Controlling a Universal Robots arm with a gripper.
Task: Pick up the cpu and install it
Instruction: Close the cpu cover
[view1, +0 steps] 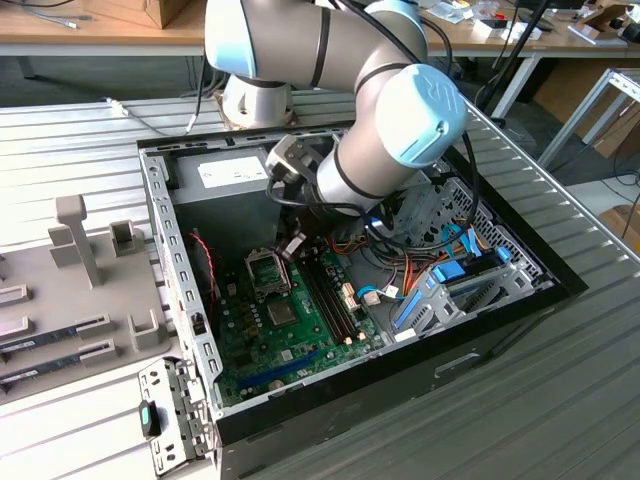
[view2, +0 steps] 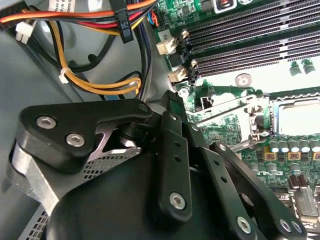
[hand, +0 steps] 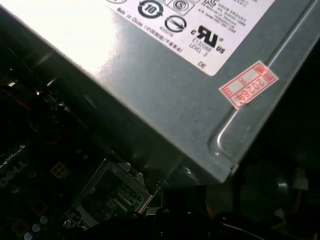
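**A:** We log the arm (view1: 330, 60) reaching down into the open computer case (view1: 182, 300), which lies on the ribbed metal worktop (view1: 560, 400). The claw (view1: 292, 244) hangs low over the green motherboard (view1: 290, 340), just beside the processor socket (view1: 262, 268), on the socket's right in the exterior view.

**B:** Agreed. In the second wrist view the claw's black linkage (view2: 170, 165) takes up the near part, and the socket (view2: 295, 117) lies beyond it with its thin metal lever (view2: 235, 145) angled off to one side. The claw is shut, but we cannot tell whether it has hold of anything.

**A:** And the cpu?

**B:** We see a pale flat square inside the socket frame in the second wrist view. Whether that is the cpu or the bare socket bed, we cannot say.

**A:** Noted. The long memory slots (view1: 330, 292) run just right of the claw in the exterior view. Orange, red and black cables (view2: 100, 75) loop near the claw body.

**B:** The grey power supply (view1: 225, 172) sits at the far end of the case, and its labelled side (hand: 165, 85) looms close in the first wrist view. A grey fixture tray (view1: 70, 290) rests on the worktop outside the case, on the exterior view's left.
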